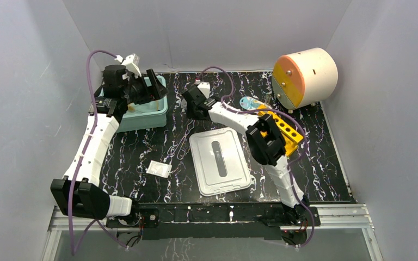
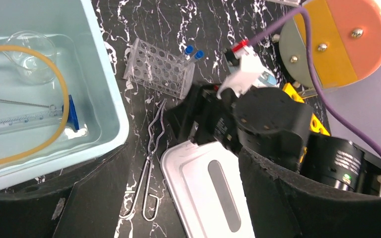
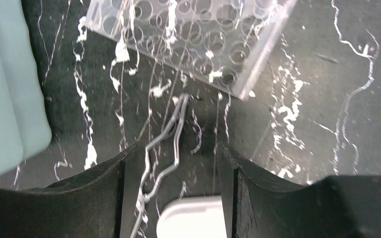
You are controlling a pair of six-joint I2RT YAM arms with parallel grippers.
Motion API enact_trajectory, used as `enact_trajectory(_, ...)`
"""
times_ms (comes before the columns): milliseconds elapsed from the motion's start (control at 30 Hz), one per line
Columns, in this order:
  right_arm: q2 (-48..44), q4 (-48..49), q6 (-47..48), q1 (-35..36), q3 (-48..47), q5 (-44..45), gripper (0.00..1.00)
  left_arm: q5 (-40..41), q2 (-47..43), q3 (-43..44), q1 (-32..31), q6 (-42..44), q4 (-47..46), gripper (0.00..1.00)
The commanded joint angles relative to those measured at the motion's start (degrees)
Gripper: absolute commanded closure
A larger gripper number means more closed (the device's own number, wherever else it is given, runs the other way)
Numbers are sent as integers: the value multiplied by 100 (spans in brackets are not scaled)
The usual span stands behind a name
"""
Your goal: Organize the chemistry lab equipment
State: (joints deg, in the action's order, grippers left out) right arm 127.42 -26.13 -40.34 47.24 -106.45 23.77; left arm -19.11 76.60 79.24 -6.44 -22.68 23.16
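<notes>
One thin wire clamp lies betw. right claw's spread, empty jaws, rack just ahead: light, springy, likely slippery, so pinch across both wires mid-length.

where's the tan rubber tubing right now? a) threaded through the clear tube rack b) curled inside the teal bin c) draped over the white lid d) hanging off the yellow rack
b: the left wrist view shows the tan tubing curving inside the teal bin, next to a clear glass vessel.
</notes>
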Motion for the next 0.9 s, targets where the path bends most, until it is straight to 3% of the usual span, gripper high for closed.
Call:
enact_trajectory(0, 572, -522, -213, -5, -1102, 358, 38, 285, -111, 280, -194, 310, 304, 22)
enact_trajectory(167, 1224, -944, -261, -13, -2056, 505, 47, 896, -109, 394, -358, 566, 548, 23)
enact_trajectory(400, 2226, -2430, -628, -31, -3695, 758, 50, 2919, -119, 677, -489, 762, 892, 22)
enact_trajectory(567, 2505, -2744, -690, -36, -4155, 800, 55, 3117, -120, 594, -516, 791, 907, 21)
enact_trajectory(867, 2600, -2583, -627, -131, -4052, 527, 59, 3116, -40, 583, -533, 754, 887, 20)
